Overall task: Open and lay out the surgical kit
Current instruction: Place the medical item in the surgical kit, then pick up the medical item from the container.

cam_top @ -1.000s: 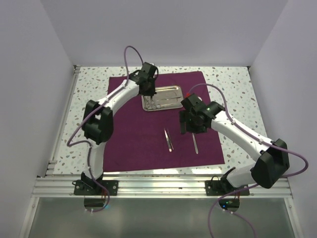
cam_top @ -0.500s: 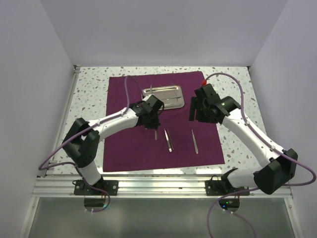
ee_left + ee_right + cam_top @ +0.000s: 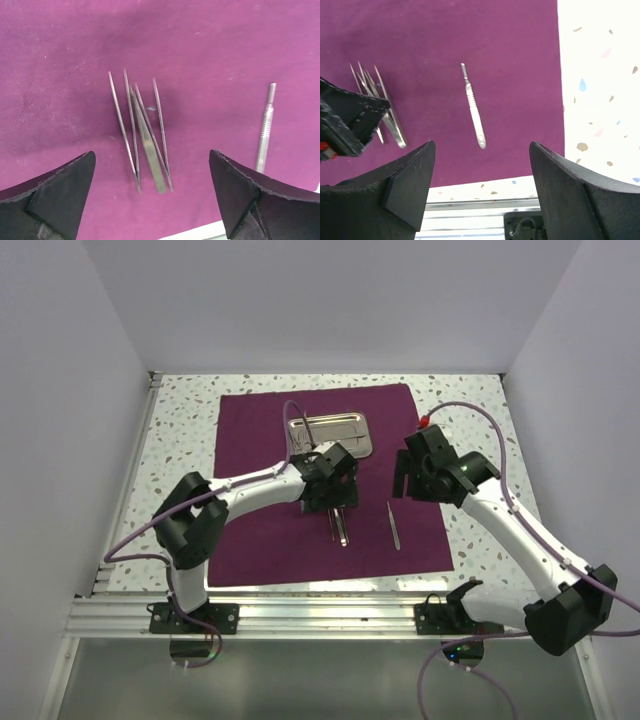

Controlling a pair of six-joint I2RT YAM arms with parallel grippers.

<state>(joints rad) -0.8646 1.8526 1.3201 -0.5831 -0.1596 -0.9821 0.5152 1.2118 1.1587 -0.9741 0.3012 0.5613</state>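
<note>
tweezers (image 3: 145, 142) lay overlapped on purple cloth (image 3: 225, 45), long axis 12-to-6, tips fanned toward 12, scalpel handle (image 3: 265, 127) parallel at their 3, left gripper (image 3: 337, 502) and right gripper (image 3: 481, 150) gaped wide, empty

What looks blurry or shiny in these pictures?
Left wrist view: the black fingers look slightly soft, the tweezers sharp with a faint shadow on the cloth. Right wrist view: the slim handle is crisp. Top view: the steel tray glints.
</note>
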